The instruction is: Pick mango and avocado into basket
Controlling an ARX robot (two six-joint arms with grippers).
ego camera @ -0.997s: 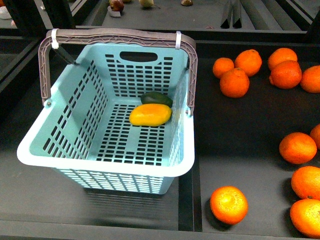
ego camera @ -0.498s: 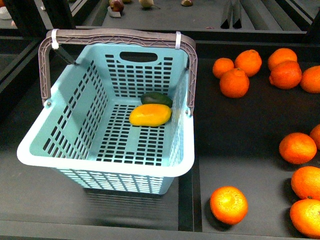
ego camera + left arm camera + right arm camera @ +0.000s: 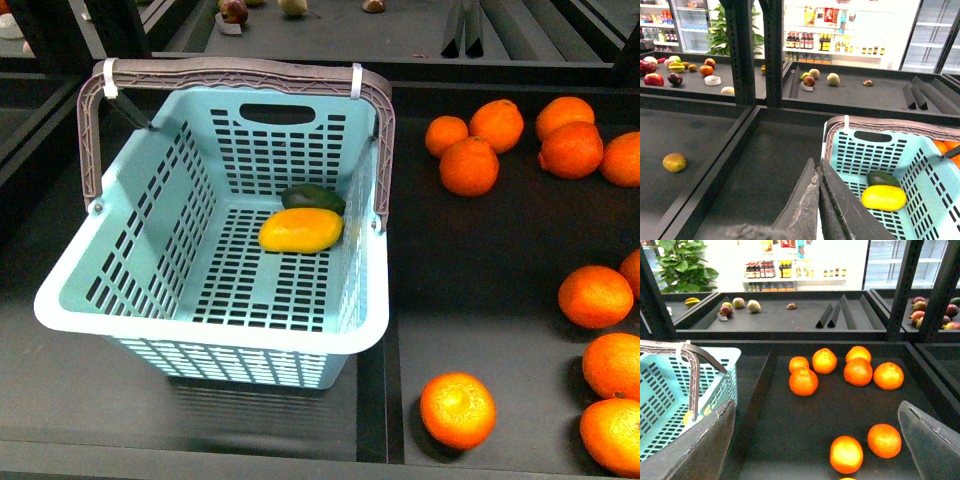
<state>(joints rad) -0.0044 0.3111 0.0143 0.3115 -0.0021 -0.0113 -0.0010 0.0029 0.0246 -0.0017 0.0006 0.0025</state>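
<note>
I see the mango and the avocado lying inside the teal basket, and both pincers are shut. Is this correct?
Not fully. The mango and the avocado do lie inside the basket, and the left pincer is shut, but the right wrist view shows the right pincer open, empty, its fingers far apart.

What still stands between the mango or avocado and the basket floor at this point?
Nothing visible. The mango and the avocado already lie on the floor of the basket, side by side near its right wall.
</note>
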